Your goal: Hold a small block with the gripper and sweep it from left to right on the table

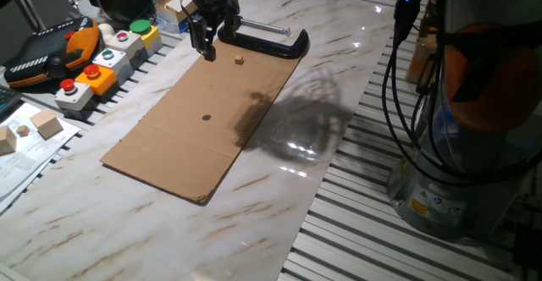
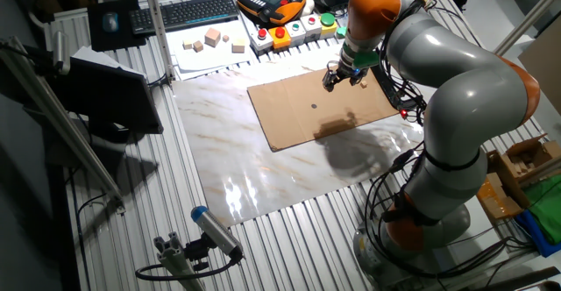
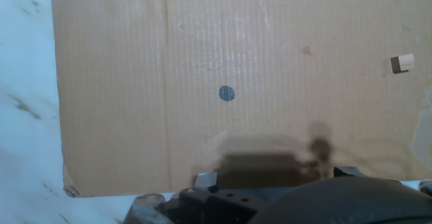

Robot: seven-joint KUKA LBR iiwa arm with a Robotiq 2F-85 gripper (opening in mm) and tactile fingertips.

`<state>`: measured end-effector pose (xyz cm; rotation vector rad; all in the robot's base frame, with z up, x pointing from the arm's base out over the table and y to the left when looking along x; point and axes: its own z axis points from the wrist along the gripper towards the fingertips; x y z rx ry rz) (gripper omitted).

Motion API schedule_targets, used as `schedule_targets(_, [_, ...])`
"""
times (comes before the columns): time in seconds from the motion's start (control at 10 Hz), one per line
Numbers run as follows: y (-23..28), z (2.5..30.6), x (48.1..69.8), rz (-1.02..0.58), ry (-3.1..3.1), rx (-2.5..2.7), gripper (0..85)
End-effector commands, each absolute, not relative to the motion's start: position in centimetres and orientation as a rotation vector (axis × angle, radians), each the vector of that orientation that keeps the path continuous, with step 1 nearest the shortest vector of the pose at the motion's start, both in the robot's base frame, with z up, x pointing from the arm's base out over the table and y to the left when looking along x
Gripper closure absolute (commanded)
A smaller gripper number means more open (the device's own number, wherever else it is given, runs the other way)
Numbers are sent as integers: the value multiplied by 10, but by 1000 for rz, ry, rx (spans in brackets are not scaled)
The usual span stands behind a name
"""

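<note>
We see the tool (image 1: 208, 51) hanging over the far end of a flat cardboard sheet (image 1: 203, 124), its two black fingers (image 1: 209, 47) pointing down, wide apart and gripping nothing. The fingers stand clear of the sheet, with no cube between them. The block (image 1: 240, 60) lies on the cardboard just off at the tool's 3 o'clock in one fixed view, apart from the fingertips. In the hand view the same block (image 3: 401, 63) sits near the sheet's edge at 3 o'clock, while a small dark dot (image 3: 227, 93) marks the middle of the cardboard.

Past the block, at 3 o'clock from the tool, a black clamp (image 1: 271, 42) rests at the far edge of the sheet. The cardboard lies on the worktop (image 1: 279, 192), which is white with thin brown veins. At 9 o'clock from the tool a row of push-button boxes (image 1: 106, 65) lines the worktop's edge, with an orange-and-black handset (image 1: 51, 54) beyond them. Farther round, at 8 o'clock, larger pale wooden blocks (image 1: 47, 124) sit on paper. The orange-and-grey arm (image 2: 456, 81) curves over from the other side.
</note>
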<state>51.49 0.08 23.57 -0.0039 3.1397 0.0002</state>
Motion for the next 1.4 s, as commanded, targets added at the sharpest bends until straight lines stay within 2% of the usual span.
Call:
schedule_targets(0.0, [1,236,515,-126,3116,-119,843])
schedule_targets(1.3, [-8,231,521,-82,3128,-92,843])
